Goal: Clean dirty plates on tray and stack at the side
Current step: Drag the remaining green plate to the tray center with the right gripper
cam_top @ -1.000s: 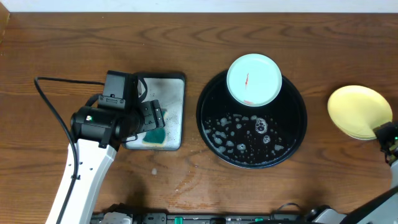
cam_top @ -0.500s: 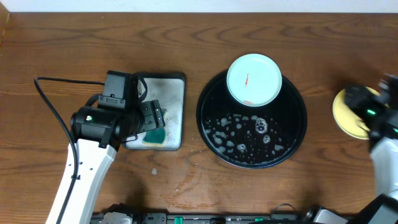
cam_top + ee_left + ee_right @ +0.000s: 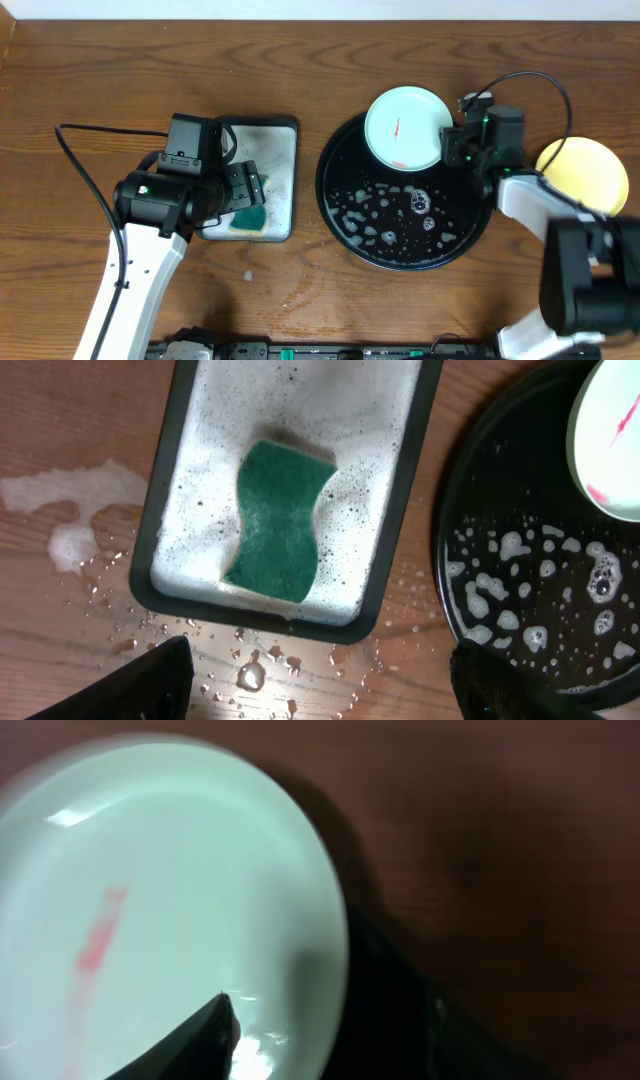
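Spacing between the right gripper (image 3: 455,146) and the mint-green plate (image 3: 405,127) governs the coming move. We find the gripper at the plate's right rim, so the plate lies directly to its left. In the right wrist view one dark fingertip (image 3: 215,1020) overlaps the plate's edge. The other is blurred and dim, but the jaws stand about half open.

The plate is round, so no long axis constrains the approach. Its red smear (image 3: 397,128) marks the centre. It rests at the far edge of the black tray (image 3: 338,205), overlapping the rim. We judge the right arm the nearer.

The yellow plate (image 3: 590,170) lies off the tray, near the table's right edge. Farthest off, the left gripper (image 3: 320,665) hangs with jaws wide apart above the sponge (image 3: 275,520) in the silver tray (image 3: 405,500).
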{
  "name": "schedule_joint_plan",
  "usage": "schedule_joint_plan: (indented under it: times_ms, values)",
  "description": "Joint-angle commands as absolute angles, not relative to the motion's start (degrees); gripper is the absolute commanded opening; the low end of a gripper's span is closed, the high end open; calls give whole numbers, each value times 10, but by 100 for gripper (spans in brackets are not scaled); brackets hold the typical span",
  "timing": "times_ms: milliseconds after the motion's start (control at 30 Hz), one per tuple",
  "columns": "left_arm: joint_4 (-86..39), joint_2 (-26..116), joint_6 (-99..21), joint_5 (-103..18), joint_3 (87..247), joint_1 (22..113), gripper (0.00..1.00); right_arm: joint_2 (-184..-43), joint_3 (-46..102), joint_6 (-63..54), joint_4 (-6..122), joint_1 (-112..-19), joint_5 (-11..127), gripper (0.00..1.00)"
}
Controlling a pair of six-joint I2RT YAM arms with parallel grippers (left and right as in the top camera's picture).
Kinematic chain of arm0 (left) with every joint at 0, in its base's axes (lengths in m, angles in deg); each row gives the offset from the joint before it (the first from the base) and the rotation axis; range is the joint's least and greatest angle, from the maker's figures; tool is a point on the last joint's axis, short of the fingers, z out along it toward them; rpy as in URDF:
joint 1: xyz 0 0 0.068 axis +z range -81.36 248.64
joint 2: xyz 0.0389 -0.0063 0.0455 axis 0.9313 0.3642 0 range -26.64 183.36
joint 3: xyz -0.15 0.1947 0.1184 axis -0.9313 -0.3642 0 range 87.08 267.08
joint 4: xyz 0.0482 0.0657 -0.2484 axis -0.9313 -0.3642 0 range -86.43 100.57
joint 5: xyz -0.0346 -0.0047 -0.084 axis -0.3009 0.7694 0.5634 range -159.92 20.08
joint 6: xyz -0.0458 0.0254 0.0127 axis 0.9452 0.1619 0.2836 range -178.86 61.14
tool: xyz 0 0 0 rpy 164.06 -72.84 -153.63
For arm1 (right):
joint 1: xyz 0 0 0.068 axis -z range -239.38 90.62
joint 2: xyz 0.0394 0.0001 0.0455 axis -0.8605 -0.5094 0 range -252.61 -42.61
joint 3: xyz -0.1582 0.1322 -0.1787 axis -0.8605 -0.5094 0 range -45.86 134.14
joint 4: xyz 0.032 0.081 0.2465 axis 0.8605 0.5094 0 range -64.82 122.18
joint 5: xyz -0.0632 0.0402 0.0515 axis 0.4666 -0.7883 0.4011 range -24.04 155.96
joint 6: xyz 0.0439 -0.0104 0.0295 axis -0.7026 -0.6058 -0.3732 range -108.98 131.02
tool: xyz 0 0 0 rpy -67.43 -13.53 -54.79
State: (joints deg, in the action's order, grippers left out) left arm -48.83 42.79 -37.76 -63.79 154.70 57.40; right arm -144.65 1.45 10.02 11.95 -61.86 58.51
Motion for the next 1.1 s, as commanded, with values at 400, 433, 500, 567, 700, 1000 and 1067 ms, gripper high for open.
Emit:
schedule_joint_plan:
  times_ms: [400,433,500,567,700,1000,1067]
  values:
    - [-489,428,-381,-633,1551,576,83,-1451,29,-35,149,-623,545,1]
    - [-489,428,-381,-633,1551,576,83,-1429,29,-34,174,-623,545,1]
    - [-489,428,-381,-632,1551,576,83,-1359,29,-25,257,-624,546,1]
    - [-489,428,-381,-633,1551,576,83,-1313,29,-20,318,-624,546,1]
    - [-489,428,-381,-632,1551,576,83,-1250,29,-23,462,-628,545,1]
    - [-489,428,-381,-632,1551,576,83,-1262,-24,-113,591,-663,556,1]
    - [-489,428,-381,-632,1551,576,83,-1265,-35,-114,557,-666,557,1]
